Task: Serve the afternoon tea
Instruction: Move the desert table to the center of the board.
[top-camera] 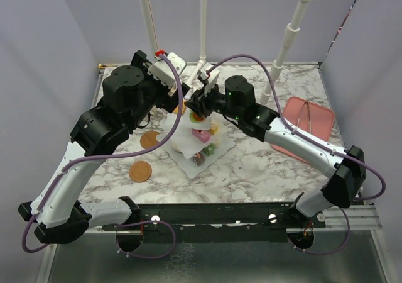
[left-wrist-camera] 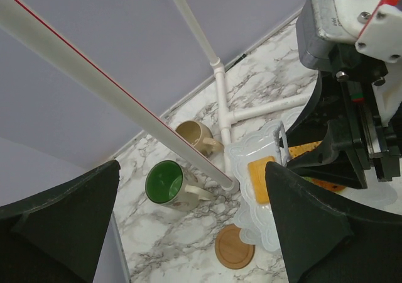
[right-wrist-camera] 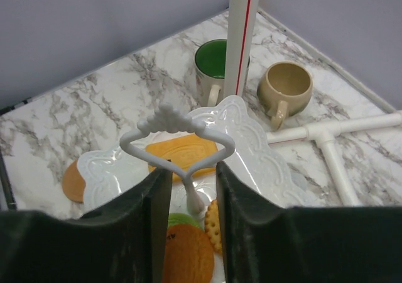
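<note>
The white tiered stand (top-camera: 221, 149) stands mid-table with small toy pastries (top-camera: 201, 135) on its plates. My right gripper (top-camera: 200, 105) is above its top. In the right wrist view its fingers (right-wrist-camera: 157, 214) are shut on the lower part of the stand's looped handle (right-wrist-camera: 168, 122), above a yellow biscuit (right-wrist-camera: 182, 154). My left gripper (left-wrist-camera: 188, 233) is open and empty, high above the table behind and left of the stand (left-wrist-camera: 245, 154). A green-lined mug (left-wrist-camera: 164, 183) and a beige mug (left-wrist-camera: 193, 135) stand at the back. A brown coaster (left-wrist-camera: 234, 246) lies by the stand.
One more coaster lies left of the stand. A flat pink tray (top-camera: 311, 122) lies at the right. White pipes (top-camera: 202, 19) rise at the back, and one (right-wrist-camera: 242, 25) stands right by the mugs (right-wrist-camera: 286, 85).
</note>
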You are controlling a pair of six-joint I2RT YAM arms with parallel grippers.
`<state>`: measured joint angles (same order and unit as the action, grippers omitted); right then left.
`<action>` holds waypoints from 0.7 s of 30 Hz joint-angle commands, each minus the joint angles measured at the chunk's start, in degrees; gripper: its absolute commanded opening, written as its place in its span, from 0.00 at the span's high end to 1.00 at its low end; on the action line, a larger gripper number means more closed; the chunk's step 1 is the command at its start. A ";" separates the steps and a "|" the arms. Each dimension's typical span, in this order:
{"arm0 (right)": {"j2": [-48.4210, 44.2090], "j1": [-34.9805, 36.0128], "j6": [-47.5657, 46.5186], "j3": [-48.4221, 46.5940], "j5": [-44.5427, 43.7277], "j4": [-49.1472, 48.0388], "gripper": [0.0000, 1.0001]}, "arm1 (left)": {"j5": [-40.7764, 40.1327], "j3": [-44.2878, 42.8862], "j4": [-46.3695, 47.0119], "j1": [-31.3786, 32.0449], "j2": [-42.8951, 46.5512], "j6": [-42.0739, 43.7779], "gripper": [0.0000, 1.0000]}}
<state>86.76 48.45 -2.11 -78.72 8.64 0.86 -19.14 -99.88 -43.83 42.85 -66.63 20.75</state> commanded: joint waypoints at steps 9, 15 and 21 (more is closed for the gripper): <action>-1.69 0.52 -2.52 0.64 -3.82 -3.74 1.00 | -1.56 0.69 0.42 -0.14 1.50 2.29 0.01; -5.79 0.00 -7.58 3.37 -10.48 -1.28 0.99 | -0.49 0.67 0.42 -0.21 1.18 1.92 0.01; -9.45 -2.78 -8.33 4.76 -12.16 1.83 1.00 | 0.10 0.37 0.33 -0.18 0.69 1.93 0.01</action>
<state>81.62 47.53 -7.75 -74.52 0.93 2.72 -19.33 -99.55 -43.81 42.85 -66.02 22.44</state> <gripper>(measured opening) 0.026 0.990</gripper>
